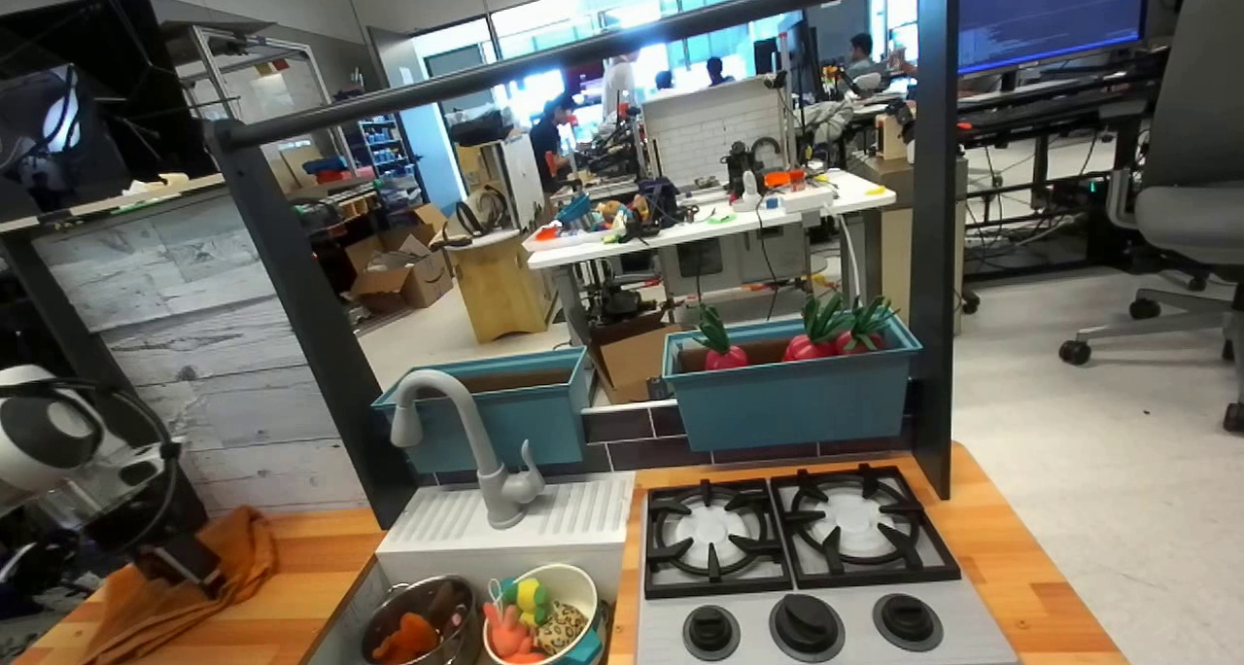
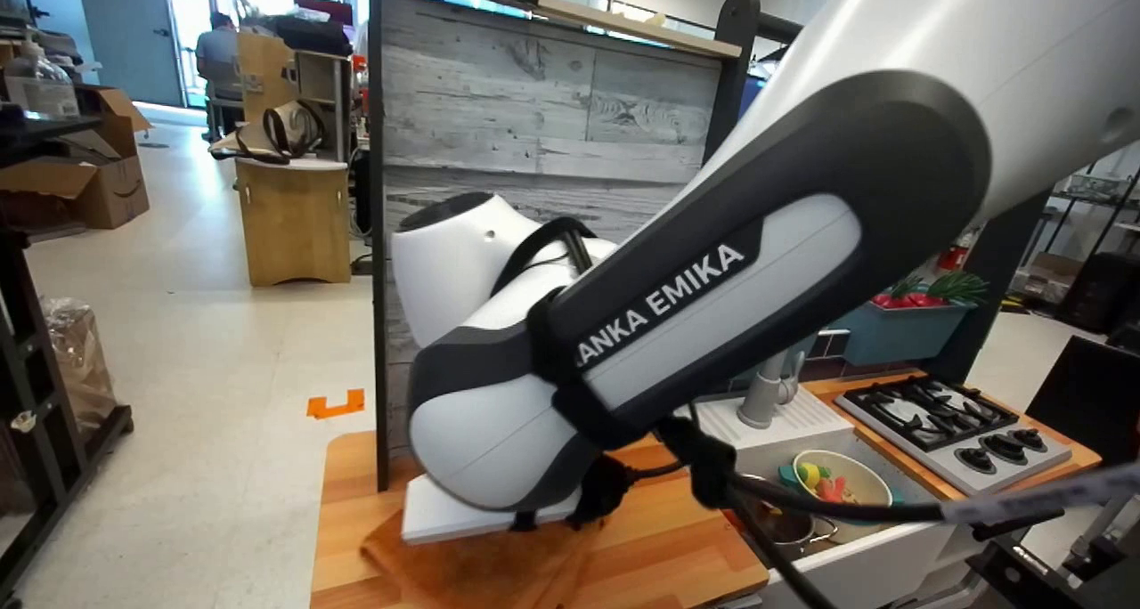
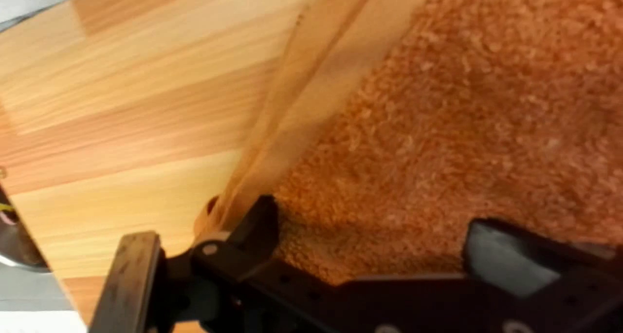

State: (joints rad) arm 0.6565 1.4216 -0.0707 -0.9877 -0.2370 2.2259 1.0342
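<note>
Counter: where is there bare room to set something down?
Bare wood lies between the cloth and sink; a strip edges the stove, away from the sink. Crowded: the cloth, where the gripper is; the sink, holding pot and bowl.

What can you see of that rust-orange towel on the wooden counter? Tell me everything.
The towel is rust orange, with a fuzzy pile that looks like terry cloth and a smoother band along one edge. It lies rumpled on the wooden counter, near the gray plank-patterned panel, with raised folds in an exterior view. The open gripper is low over it, fingers spread, one by the banded edge; whether they touch the towel is unclear. The arm hides part of it in an exterior view.
</note>
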